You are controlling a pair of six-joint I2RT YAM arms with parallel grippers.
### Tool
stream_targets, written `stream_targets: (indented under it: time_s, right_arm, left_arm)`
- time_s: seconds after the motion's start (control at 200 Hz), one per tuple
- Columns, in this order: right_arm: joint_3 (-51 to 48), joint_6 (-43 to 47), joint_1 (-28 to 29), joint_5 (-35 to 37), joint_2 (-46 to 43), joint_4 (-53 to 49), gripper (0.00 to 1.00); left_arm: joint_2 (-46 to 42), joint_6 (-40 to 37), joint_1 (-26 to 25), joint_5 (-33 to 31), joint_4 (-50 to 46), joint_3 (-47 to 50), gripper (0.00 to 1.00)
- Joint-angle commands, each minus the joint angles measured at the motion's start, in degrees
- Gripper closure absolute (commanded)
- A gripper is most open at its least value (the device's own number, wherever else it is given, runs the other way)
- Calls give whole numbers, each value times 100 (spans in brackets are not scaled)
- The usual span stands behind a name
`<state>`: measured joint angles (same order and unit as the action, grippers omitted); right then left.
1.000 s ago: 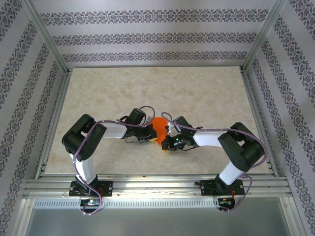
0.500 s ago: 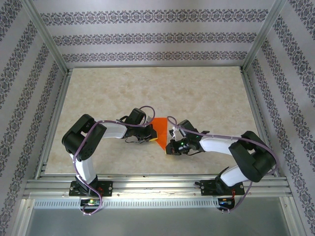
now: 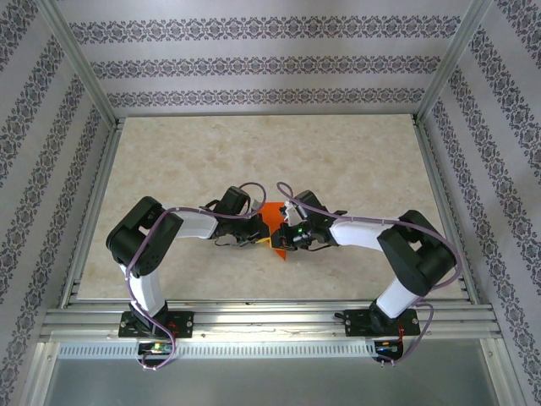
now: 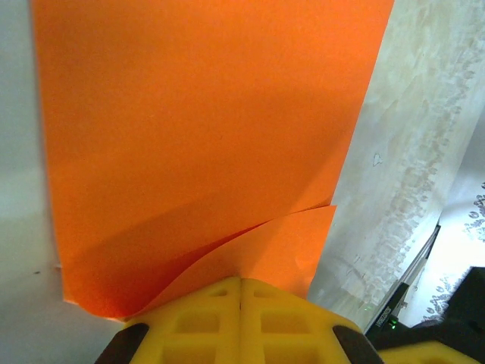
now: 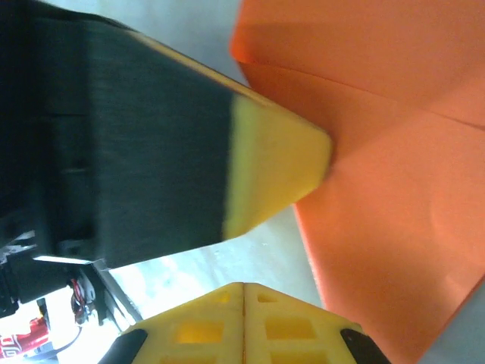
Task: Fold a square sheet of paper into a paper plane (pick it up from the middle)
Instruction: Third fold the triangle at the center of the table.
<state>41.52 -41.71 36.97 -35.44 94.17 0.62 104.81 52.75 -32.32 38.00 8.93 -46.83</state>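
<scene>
1. Left claw (image 4: 241,307): fingers together, seam shut; tips set down on the sheet of paper (image 4: 197,129); in the right wrist view its yellow tip touches the orange surface just beside a crease; whether an edge is nipped between the fingers cannot be told.
2. Sheet of paper: lies on the tabletop (image 3: 338,161) between the two claws, towards the near edge and about midway across; partly folded; the left wrist view shows an upper layer curling over a lower one, not pressed flat; the right wrist view shows one straight crease across the orange.
3. Right claw (image 5: 242,315): fingers together, nothing seen between them; placed just beside the sheet's edge and close to the left claw.
4. Progress, as judged: early to middle stage; at least one fold is made; one flap is loose and not creased down; the narrow pointed form the task asks for is not yet there.
5. Left to do, as judged: flatten the loose flap; make the further folds towards a centre line; form the wings; risk noted: thin paper may slip or spring back once the holding tip lifts.
</scene>
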Motion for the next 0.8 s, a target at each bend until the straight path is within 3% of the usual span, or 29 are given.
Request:
stream_targets:
  time_s: [0.0,0.315,0.555,0.669,0.794]
  right_arm:
    - [105,-139,-57,-25,233,118,92]
    - [-660,-171,-129,81,348,149,95]
    - [-547,-376,-177,-105,-33,408,95]
    - [-550,-893,-389,-422,-305,1091,94]
    - [-269,-577,-494,-351,-86,587,94]
  left_arm:
    - [203,23,-64,-236,-152,191,100]
    - [162,115,-56,-161,23,116,100]
    - [144,51,-64,-161,-58,58,100]
    - [123,51,-62,-170,-64,93,100]
    - [122,68,-68,-179,-46,113,100]
